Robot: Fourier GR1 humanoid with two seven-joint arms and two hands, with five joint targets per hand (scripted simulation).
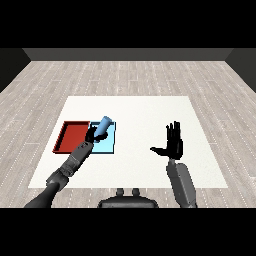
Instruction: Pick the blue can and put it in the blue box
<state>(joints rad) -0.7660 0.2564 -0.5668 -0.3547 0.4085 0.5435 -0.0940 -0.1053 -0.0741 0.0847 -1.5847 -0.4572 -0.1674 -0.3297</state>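
**Blue can held over the light blue tray**

From my station I see the left hand curled round the blue can, holding it tilted, its top leaning away to the right. The can sits above the light blue tray, over the tray's far left part; I cannot tell whether its lower end touches the tray floor, since the hand covers it. The left forearm reaches in from the lower left corner, crossing the near right corner of the red tray, which lies touching the blue one on its left side. My right hand is raised well apart to the right, above the white table, fingers straight and spread, thumb stuck out to the left, holding nothing.
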